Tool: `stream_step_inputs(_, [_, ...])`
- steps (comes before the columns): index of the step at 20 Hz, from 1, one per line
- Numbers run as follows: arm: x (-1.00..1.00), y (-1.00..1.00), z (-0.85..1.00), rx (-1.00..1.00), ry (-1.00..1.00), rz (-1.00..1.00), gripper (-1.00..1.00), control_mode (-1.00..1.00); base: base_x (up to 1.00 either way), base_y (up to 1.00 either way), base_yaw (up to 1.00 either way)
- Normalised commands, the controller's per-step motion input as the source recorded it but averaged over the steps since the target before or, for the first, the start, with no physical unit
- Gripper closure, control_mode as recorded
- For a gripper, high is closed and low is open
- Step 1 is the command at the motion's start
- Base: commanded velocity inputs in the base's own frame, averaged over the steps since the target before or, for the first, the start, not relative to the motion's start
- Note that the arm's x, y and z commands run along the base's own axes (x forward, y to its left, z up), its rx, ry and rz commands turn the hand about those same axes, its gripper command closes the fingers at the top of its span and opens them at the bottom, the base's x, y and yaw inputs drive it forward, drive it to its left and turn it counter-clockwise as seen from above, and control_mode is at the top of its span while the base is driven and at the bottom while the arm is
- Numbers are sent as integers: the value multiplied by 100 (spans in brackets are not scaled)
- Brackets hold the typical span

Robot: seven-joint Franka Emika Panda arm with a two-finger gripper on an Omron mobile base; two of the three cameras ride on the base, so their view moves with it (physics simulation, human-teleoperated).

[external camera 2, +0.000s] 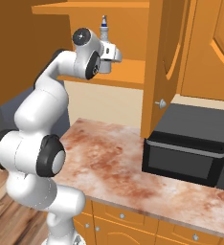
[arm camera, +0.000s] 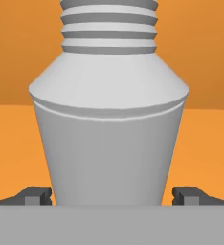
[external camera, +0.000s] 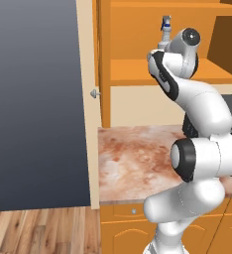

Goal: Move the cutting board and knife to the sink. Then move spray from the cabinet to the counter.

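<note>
The spray (arm camera: 109,139) stands upright on the inner shelf (external camera: 138,69) of the open cabinet (external camera 2: 114,7), and this bottle is the landmark here. The arm reaches up from below to the shelf, and the end effector (arm camera: 112,195) is at the lower body of the spray. In the hand view its two dark fingertips (arm camera: 35,195) stand wide apart, one on each side of the grey bottle, with a small gap between each tip and the bottle wall, so it is open and grips nothing. Above the body, the ribbed neck of the spray rises to the top edge of that view. In the base views the blue-tipped nozzle shows just above the wrist of the arm. Below the spray, under the cabinet, lies the marbled tabletop (external camera 2: 109,162). To the right of the spray and lower, a dark microwave (external camera 2: 190,150) sits on the tabletop. An open cabinet door (external camera 2: 164,62) with a small silver knob hangs between the spray and the microwave.
</note>
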Motion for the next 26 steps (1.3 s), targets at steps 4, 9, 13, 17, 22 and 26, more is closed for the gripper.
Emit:
stream_step_inputs(4, [0,-1,-2,0,0,0,100,-100,0,0,0])
stream_step_inputs(9, [-2,-3,-1,2,0,0,100,-100,0,0,0])
stream_step_inputs(13, [-31,0,-4,4,0,0,100,-100,0,0,0])
stream_step_inputs(17, [-48,1,-8,3,-5,0,100,-100,0,0,0])
stream_step_inputs(22, [-53,3,-2,2,-11,0,100,-100,0,0,0])
stream_step_inputs(26, [-58,6,-1,0,-11,0,100,-100,0,0,0])
